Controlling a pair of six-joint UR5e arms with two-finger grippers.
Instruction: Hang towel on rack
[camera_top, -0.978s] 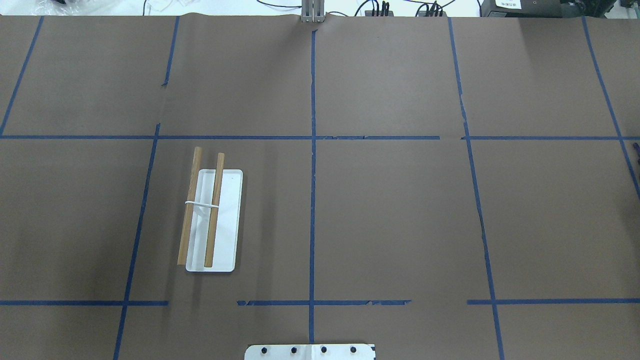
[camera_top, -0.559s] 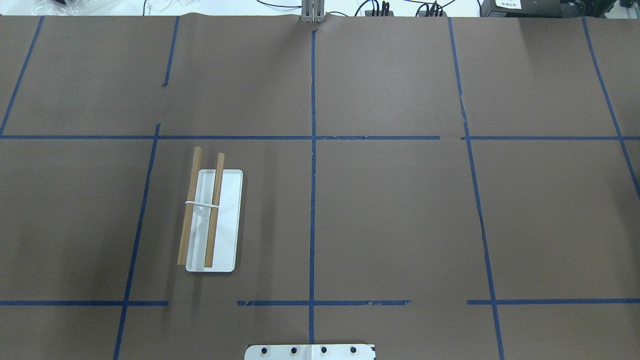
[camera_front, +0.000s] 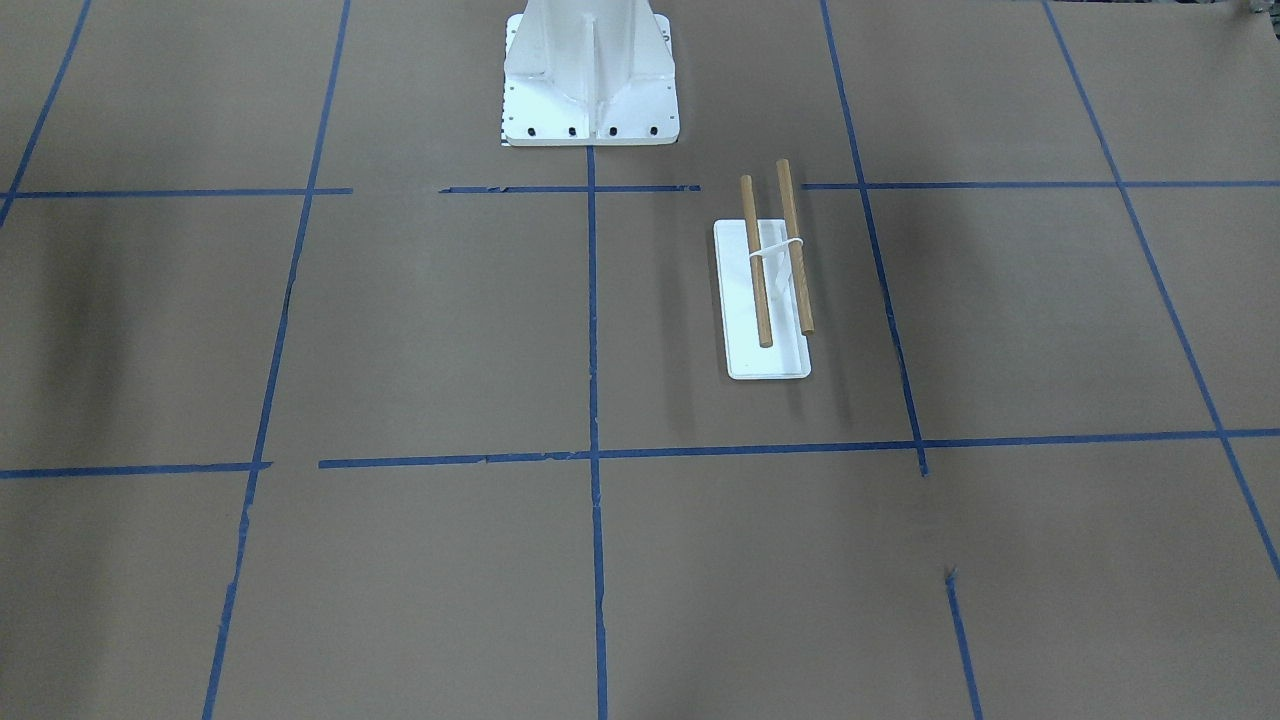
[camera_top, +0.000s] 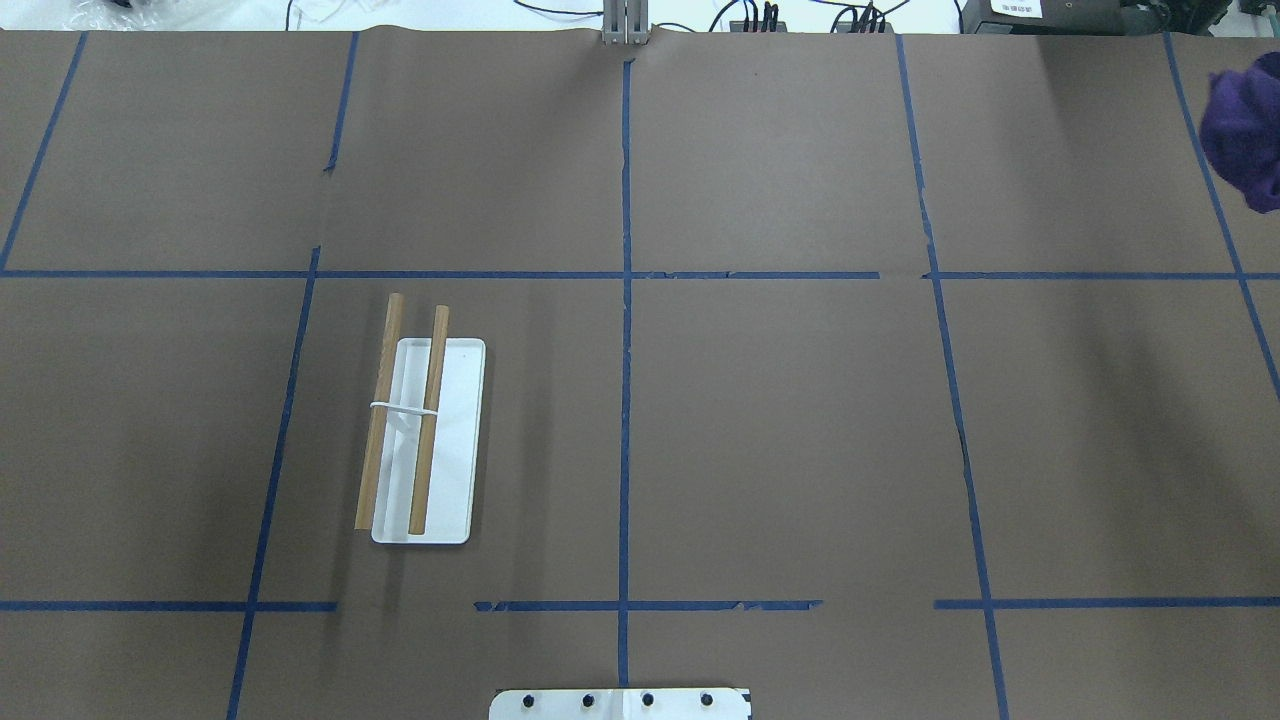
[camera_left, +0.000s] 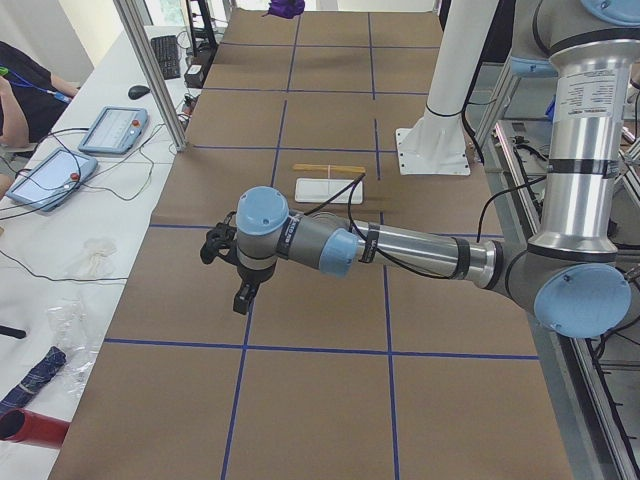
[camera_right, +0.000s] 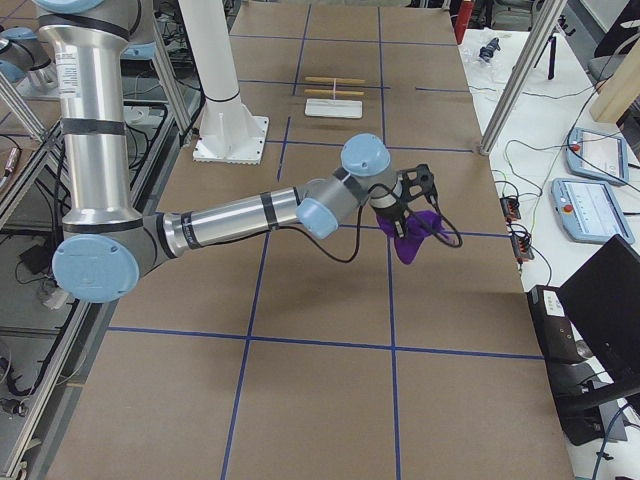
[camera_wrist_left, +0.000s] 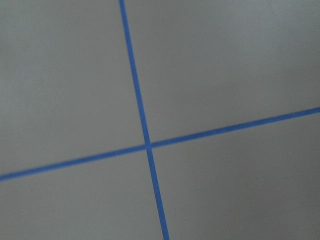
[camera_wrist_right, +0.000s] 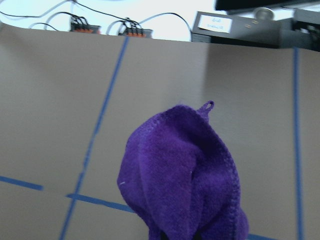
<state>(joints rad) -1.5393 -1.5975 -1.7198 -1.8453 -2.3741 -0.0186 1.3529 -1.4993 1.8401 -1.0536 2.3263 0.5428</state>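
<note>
The rack (camera_top: 428, 440) is a white base plate with two brown dowels on the left half of the table; it also shows in the front view (camera_front: 768, 300). The purple towel (camera_wrist_right: 185, 175) hangs bunched right in front of my right wrist camera. In the right side view my right gripper (camera_right: 400, 225) holds the towel (camera_right: 418, 243) above the table, far from the rack (camera_right: 334, 100). The towel pokes in at the overhead view's right edge (camera_top: 1245, 130). My left gripper (camera_left: 242, 300) hovers over the table, away from the rack (camera_left: 328, 188). I cannot tell whether it is open or shut.
The white metal pedestal (camera_front: 590, 70) with bolt holes stands at the robot's side of the table, near the rack. Blue tape lines (camera_wrist_left: 145, 145) divide the brown table cover. Tablets, cables and a seated person lie beyond the table's far edge (camera_left: 110, 130).
The purple towel has come into the overhead view at its upper right edge. The rack has not moved.
</note>
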